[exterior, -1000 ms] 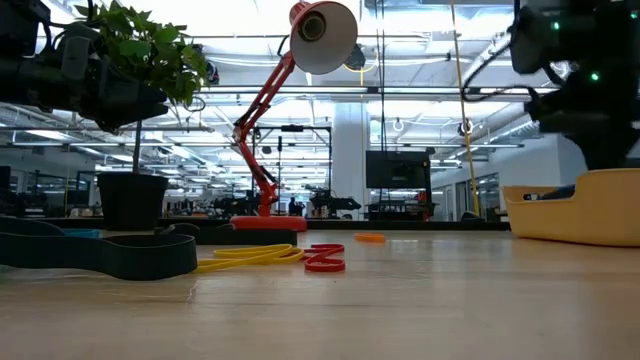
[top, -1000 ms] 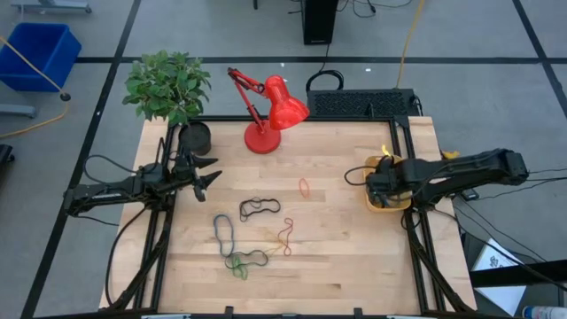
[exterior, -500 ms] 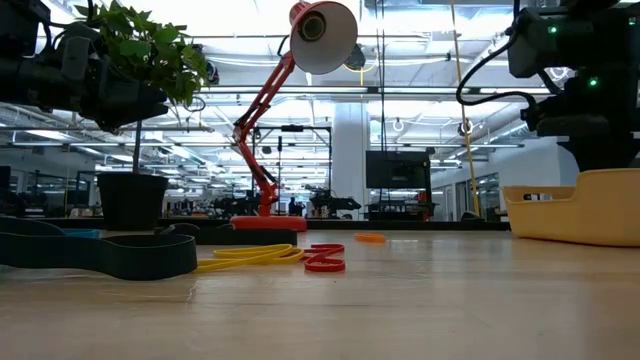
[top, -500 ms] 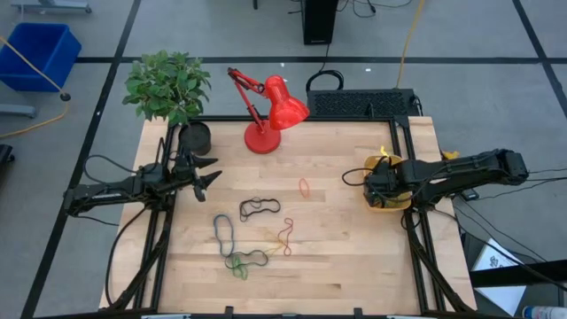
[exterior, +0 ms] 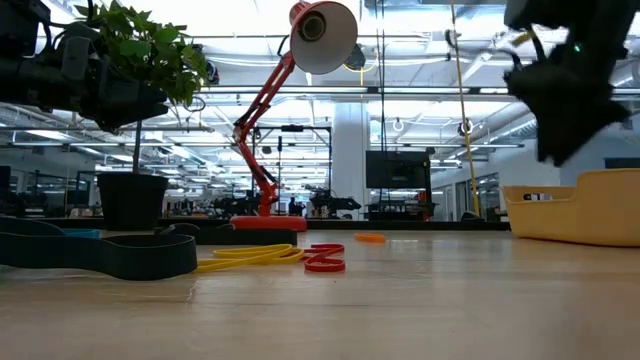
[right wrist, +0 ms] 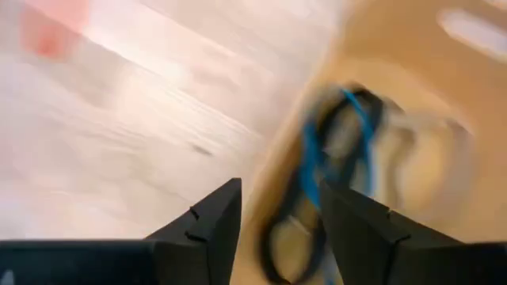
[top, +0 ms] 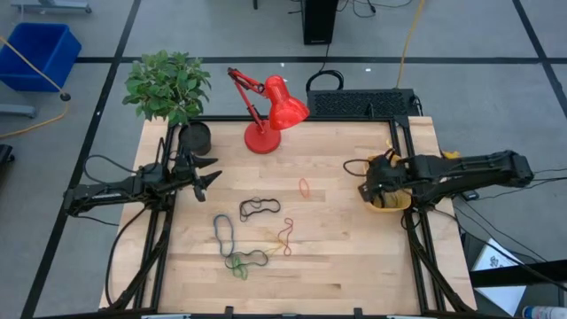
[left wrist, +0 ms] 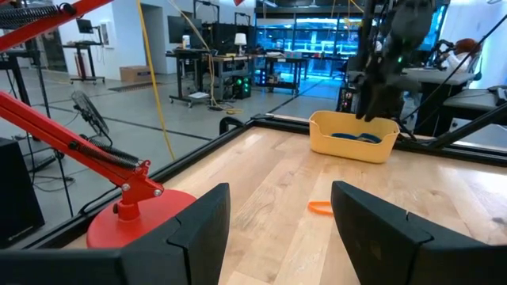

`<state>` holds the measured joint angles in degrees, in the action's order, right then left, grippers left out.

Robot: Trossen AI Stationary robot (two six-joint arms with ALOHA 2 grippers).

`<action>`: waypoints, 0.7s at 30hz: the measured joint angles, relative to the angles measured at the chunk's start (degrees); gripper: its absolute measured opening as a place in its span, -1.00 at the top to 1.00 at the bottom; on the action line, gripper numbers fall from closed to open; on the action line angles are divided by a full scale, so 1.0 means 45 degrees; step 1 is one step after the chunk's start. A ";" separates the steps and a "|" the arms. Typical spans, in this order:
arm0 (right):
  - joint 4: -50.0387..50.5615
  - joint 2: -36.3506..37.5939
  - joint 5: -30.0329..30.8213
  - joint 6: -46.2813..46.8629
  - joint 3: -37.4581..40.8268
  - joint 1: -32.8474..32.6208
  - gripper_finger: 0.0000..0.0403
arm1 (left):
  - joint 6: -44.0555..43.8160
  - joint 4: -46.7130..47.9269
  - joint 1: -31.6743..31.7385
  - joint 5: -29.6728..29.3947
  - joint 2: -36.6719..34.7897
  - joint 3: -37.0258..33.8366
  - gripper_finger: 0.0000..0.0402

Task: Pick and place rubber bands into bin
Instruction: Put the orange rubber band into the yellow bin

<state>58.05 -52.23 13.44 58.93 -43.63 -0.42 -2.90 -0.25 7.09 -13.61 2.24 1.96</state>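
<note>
**K:** Overhead first. Right gripper (top: 370,188) sits at the bin's (top: 395,205) table-side edge, nothing between its fingers that I can make out. Loose rubber bands (top: 259,207) lie mid-table, toward the left arm's side from there. The orange band (top: 304,187) is the nearest one to the right gripper; the tangle of dark and green loops (top: 237,260) is further off, toward the near edge.

**M:** And the left gripper (top: 213,176)?

**K:** Parked near the plant pot (top: 195,136), fingers apart, empty. It's closer to the dark loops than the right arm is.

**M:** Table-level view?

**K:** Right gripper (exterior: 556,140) hangs above the bin (exterior: 575,207), clear of the rim. Bands (exterior: 322,257) lie flat on the wood, well apart from it.

**M:** Left wrist?

**K:** Fingers (left wrist: 194,229) spread, nothing held. Orange band (left wrist: 320,207) straight ahead, bin (left wrist: 352,135) beyond it with a blue band inside.

**M:** Right wrist?

**K:** Blurred. Fingers (right wrist: 214,218) apart, empty; blue and dark bands (right wrist: 321,170) lie in the bin below. Next pick likely means reaching back across toward mid-table.
</note>
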 joint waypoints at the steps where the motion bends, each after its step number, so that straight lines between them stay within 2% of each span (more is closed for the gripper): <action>1: -0.0790 0.0166 -0.0002 -0.0498 -0.0040 0.0003 0.18 | 0.0000 0.0005 0.0000 -0.0005 0.0000 0.0000 -0.13; 7: -0.7421 0.0599 0.0031 -0.4302 -0.0055 -0.0002 0.20 | -0.0102 0.0000 0.0004 0.0006 -0.0004 0.0001 -0.13; 11: -1.2267 0.0246 0.0005 -0.7248 -0.0065 -0.0018 0.20 | -0.0151 0.0000 0.0005 0.0010 -0.0004 0.0001 -0.13; 13: -1.3743 -0.0086 0.0009 -0.8463 -0.0065 -0.0099 0.20 | -0.0151 0.0000 0.0002 0.0012 0.0000 0.0000 -0.13; 17: -1.4936 -0.0864 0.0280 -1.0788 -0.0086 -0.0455 0.24 | -0.0355 0.0000 0.0000 0.0025 0.0000 0.0000 -0.13; 21: -1.4439 -0.1846 0.1663 -1.1435 -0.0386 -0.0598 0.28 | -0.0695 0.0000 0.0000 0.0049 0.0000 0.0000 -0.13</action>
<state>-6.92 -60.54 20.92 7.47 -45.36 -3.11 -6.02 -0.25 7.09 -13.39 2.24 1.96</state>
